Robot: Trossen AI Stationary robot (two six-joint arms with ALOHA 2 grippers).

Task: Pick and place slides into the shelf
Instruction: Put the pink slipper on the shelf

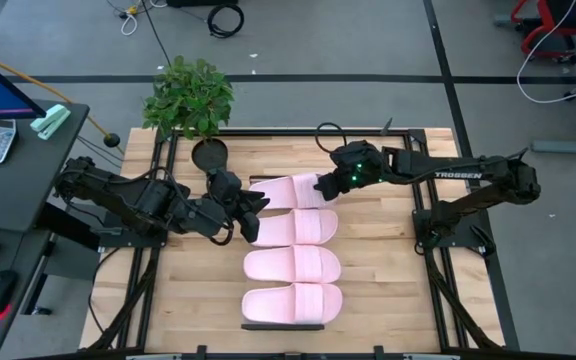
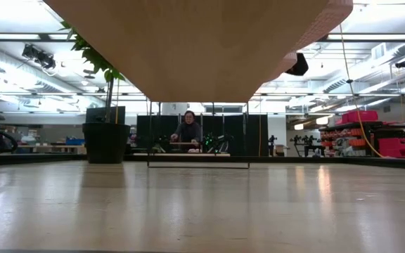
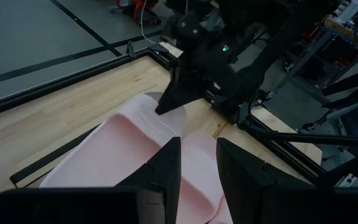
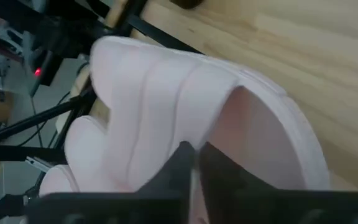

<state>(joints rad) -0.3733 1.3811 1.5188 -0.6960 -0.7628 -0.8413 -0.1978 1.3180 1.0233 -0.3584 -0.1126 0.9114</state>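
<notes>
We see four pink slides [image 1: 293, 248] lying in a column on the wooden shelf [image 1: 388, 250], and we judge them light, soft foam that will give under a pinch yet spring back, with a matte skin that should not slip much. The best hold looks to us like the wide strap or the thin rim of the sole, where two fingers can close over an edge; the right gripper [image 1: 330, 183] has its fingers drawn together on the strap edge of the farthest slide [image 4: 185, 124], at that slide's right end. The left gripper [image 1: 249, 215] sits at the left ends of the farthest two slides, its fingers [image 3: 166, 168] apart and well above the slides [image 3: 135, 149], touching none of them. Each slide's long axis runs across the table from the left arm's side to the right arm's side, all four parallel, the three nearer ones lying flat, soles down, the nearest two well apart from either gripper.
</notes>
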